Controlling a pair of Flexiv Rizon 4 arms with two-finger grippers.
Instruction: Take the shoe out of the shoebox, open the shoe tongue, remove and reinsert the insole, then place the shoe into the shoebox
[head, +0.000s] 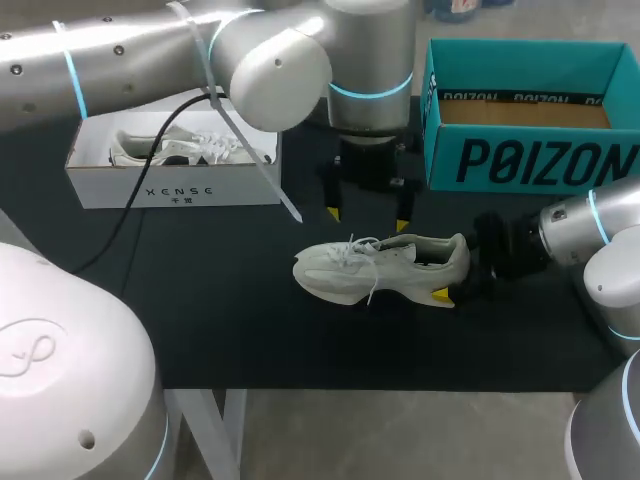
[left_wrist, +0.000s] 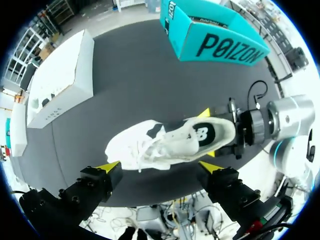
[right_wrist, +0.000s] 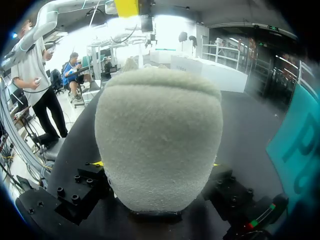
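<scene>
A pale grey-white shoe stands upright on the black table, toe to the left, laces loose. My right gripper has the shoe's heel between its fingers, one yellow tip on each side, and is shut on it. Open wide, my left gripper hangs just behind and above the middle of the shoe, touching nothing. The left wrist view shows the right gripper clamped on the heel. An open teal shoebox stands at the back right, its inside bare.
A white box with another white shoe in it stands at the back left. A black cable and a strap hang from my left arm over the table's left half. The table's front edge runs close below the shoe.
</scene>
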